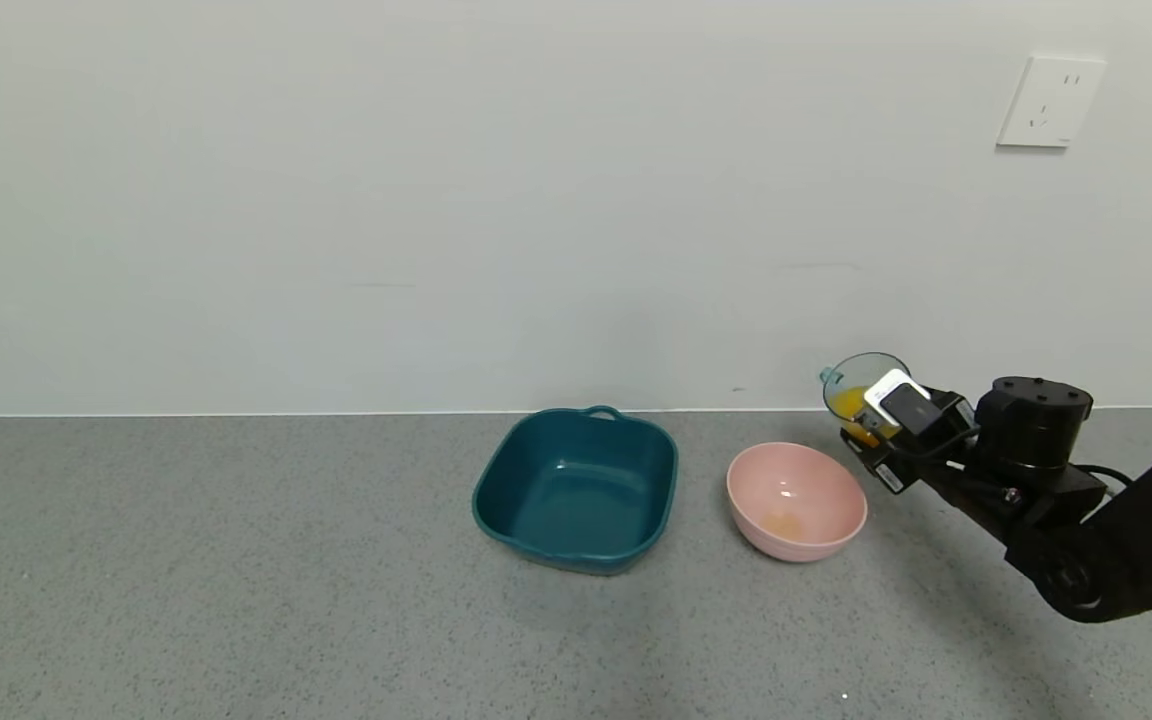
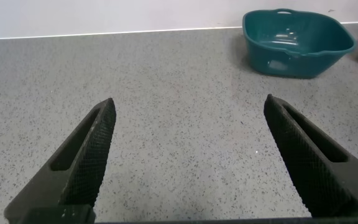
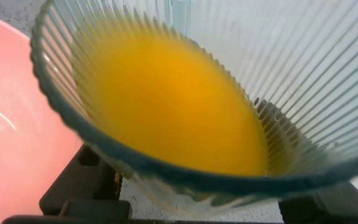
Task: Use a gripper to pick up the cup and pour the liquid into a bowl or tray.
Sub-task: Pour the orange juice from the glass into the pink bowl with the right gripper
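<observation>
My right gripper (image 1: 874, 425) is shut on the ribbed translucent blue-green cup (image 1: 861, 385) and holds it tilted above the table, just right of and behind the pink bowl (image 1: 796, 500). Orange liquid (image 1: 851, 403) sits in the cup's lower side. In the right wrist view the cup (image 3: 291, 74) fills the frame, the orange liquid (image 3: 173, 106) lies against its tilted wall, and the pink bowl (image 3: 11, 137) is beside it. A faint orange trace lies in the bowl's bottom (image 1: 784, 524). My left gripper (image 2: 188, 134) is open and empty over bare table, out of the head view.
A dark teal square tray (image 1: 576, 488) stands left of the pink bowl; it also shows in the left wrist view (image 2: 297, 40). The grey speckled table (image 1: 236, 580) runs to a white wall with a socket (image 1: 1049, 102) at the upper right.
</observation>
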{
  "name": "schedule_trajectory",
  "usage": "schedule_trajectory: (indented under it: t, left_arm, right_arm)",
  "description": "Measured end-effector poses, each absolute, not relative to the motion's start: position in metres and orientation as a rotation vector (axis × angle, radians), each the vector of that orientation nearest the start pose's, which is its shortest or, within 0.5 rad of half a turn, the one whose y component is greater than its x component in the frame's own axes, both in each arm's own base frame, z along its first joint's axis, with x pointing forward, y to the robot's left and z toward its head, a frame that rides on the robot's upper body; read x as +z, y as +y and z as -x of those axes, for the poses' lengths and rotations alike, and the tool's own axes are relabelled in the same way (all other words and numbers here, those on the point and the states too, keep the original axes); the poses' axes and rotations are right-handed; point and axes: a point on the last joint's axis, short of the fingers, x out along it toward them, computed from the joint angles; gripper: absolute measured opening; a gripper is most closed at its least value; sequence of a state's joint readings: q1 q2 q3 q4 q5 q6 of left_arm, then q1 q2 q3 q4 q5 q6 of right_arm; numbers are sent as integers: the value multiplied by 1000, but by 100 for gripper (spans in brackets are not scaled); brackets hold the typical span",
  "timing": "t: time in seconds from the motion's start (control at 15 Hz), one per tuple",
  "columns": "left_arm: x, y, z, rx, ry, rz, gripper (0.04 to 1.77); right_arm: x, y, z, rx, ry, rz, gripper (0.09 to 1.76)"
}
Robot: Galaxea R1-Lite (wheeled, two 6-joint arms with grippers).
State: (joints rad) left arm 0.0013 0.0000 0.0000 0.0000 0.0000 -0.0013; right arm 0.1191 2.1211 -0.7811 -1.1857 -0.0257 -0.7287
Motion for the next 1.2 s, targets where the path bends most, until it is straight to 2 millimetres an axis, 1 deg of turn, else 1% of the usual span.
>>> schedule_trajectory:
  t: [0.53, 1.2]
  left_arm:
    - [75, 0, 23, 1, 0, 1, 172]
    - [75, 0, 23, 1, 0, 1, 172]
  right_arm:
    - [79, 45, -369, 163, 132, 822, 135]
    - [71, 43, -364, 179, 154, 983, 135]
